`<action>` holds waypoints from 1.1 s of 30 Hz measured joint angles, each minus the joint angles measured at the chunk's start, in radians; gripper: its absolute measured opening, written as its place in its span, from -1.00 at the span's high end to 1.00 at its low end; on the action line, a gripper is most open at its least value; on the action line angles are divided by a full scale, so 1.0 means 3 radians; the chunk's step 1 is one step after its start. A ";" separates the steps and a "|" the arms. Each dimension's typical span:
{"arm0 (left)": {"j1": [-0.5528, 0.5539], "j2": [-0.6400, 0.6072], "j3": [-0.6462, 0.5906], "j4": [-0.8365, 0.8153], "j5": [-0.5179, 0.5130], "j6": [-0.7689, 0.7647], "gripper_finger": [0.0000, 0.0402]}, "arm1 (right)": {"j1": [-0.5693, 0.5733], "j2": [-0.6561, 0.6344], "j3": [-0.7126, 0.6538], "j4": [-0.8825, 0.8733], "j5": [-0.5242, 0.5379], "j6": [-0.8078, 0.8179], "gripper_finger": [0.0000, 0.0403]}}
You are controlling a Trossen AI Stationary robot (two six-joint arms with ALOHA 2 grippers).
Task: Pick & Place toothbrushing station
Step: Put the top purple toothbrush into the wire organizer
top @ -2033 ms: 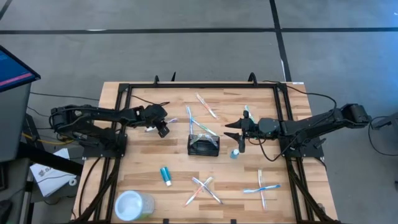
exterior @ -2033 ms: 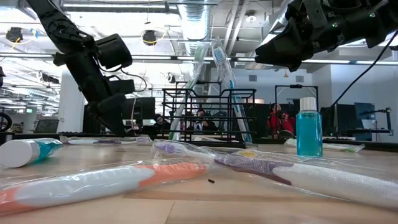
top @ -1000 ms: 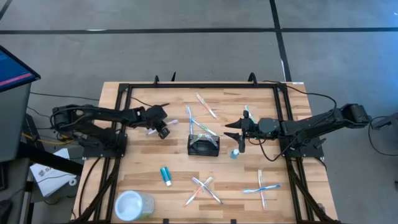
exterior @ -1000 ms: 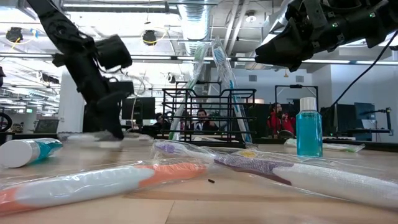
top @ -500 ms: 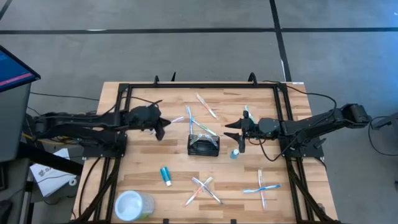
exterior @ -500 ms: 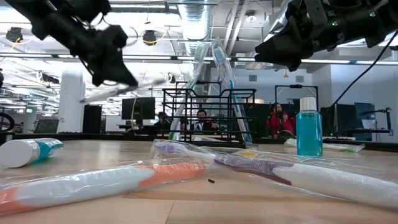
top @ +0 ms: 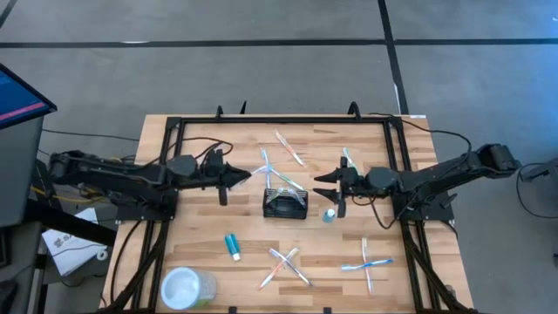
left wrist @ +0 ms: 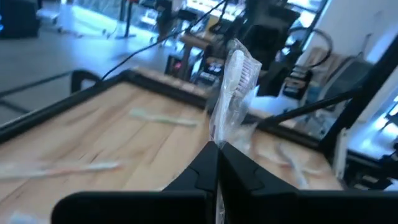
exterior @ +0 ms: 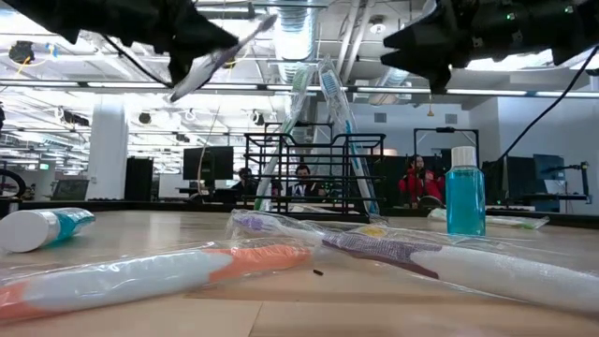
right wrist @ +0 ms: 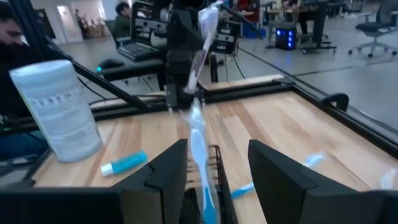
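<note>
The toothbrushing station [top: 285, 205], a black wire-mesh caddy, stands mid-table with two toothbrushes [exterior: 323, 94] leaning in it. My left gripper [top: 242, 174] hangs level above the table just left of the caddy, shut on a clear-wrapped toothbrush [left wrist: 233, 81]. The same toothbrush [exterior: 225, 54] slants upward in the low view. My right gripper [top: 324, 185] floats open to the right of the caddy with nothing between its fingers. In the right wrist view its fingers frame the caddy [right wrist: 214, 155] from a distance. My left gripper pinches the wrapped toothbrush's handle [left wrist: 216, 138] between its two shut fingers. The fingers lie level and point toward the table's right edge. The brush slants up past the fingertips with its head end [left wrist: 238, 57] highest, and a short end [exterior: 178, 92] sticks out below. It is lifted clear of the table.
A blue mouthwash bottle [top: 329, 215] stands near the right gripper. A toothpaste tube [top: 232, 246], a white tub [top: 186, 288] and several wrapped toothbrushes [top: 283, 266] lie toward the near edge, and another brush [top: 289, 146] lies farther back. A black frame [top: 283, 122] borders the table.
My left gripper has risen from the table with the wrapped toothbrush and swung toward the caddy. It has tipped from pointing down to level. The toothbrush, which lay on the table, is now lifted clear and slants upward. The right arm has risen slightly.
</note>
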 joint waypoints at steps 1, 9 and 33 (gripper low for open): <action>-0.0041 0.0051 -0.0001 0.0121 -0.0003 0.0024 1.00 | 0.0012 0.0000 0.0000 0.0047 0.0000 -0.0031 0.20; -0.0271 0.0575 -0.0001 0.1170 0.0004 0.0076 1.00 | 0.0141 -0.0002 0.0043 0.0361 0.0005 -0.0141 0.20; -0.0507 0.1946 0.0504 0.2436 0.0042 0.0309 1.00 | 0.0218 0.0979 0.0844 0.0421 0.0005 -0.0632 0.20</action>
